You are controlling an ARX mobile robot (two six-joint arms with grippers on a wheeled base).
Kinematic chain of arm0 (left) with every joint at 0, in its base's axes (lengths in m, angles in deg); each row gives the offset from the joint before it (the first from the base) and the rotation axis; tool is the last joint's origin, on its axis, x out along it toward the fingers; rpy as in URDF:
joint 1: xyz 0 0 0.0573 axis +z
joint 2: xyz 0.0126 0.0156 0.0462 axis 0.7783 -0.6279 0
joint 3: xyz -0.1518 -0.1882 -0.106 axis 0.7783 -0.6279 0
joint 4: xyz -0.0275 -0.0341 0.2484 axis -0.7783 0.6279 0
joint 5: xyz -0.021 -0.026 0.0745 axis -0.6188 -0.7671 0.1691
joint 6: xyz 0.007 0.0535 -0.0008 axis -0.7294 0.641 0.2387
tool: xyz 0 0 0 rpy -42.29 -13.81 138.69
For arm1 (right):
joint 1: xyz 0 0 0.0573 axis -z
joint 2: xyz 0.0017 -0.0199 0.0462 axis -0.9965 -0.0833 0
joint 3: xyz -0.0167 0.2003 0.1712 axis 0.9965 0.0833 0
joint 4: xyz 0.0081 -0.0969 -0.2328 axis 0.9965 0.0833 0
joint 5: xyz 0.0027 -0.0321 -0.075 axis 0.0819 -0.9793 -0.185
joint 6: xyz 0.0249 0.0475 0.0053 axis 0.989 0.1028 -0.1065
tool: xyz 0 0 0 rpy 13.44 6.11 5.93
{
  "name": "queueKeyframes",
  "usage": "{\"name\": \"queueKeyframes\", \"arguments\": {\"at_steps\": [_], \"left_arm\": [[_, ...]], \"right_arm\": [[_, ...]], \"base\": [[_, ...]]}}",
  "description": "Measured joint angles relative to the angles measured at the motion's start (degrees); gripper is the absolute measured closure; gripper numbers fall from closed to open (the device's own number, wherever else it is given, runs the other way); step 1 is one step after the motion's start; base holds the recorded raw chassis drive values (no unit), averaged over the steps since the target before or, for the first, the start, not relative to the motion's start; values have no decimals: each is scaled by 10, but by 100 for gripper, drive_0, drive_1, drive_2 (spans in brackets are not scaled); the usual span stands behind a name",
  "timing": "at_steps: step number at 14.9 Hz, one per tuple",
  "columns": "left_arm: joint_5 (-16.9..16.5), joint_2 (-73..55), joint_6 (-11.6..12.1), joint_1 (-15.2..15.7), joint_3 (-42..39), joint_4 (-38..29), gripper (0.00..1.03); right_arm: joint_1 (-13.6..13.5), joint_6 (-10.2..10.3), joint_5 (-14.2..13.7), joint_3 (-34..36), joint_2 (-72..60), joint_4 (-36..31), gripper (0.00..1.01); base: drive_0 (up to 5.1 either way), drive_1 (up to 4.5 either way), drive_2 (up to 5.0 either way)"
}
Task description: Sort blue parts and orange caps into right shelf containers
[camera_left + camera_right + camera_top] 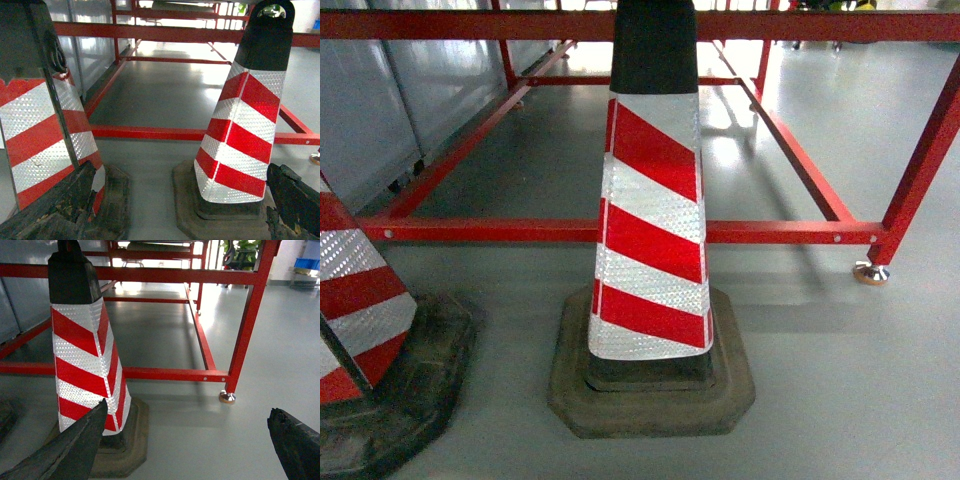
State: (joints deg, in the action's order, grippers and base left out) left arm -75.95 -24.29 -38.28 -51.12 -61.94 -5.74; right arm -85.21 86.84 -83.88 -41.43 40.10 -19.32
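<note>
Pincers (pixel 185 450) agape — striped, reflective cone (pixel 653 230)

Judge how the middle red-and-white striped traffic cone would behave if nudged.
The red-and-white striped traffic cone probably resists tipping: its wide, thick dark rubber base looks heavy and sits flat. It would likely scrape across the smooth grey floor rather than roll.

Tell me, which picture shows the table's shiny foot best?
The right wrist view: the shiny foot sits in the open under the red frame's leg. The head view shows it about as big but near the edge; the left wrist view only clips it.
</note>
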Motion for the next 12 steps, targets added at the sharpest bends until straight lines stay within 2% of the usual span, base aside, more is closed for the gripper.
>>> {"name": "queueKeyframes", "arguments": {"at_steps": [12], "left_arm": [[0, 0, 0, 0, 0, 0, 5]], "right_arm": [[0, 0, 0, 0, 0, 0, 3]], "base": [[0, 0, 0]]}}
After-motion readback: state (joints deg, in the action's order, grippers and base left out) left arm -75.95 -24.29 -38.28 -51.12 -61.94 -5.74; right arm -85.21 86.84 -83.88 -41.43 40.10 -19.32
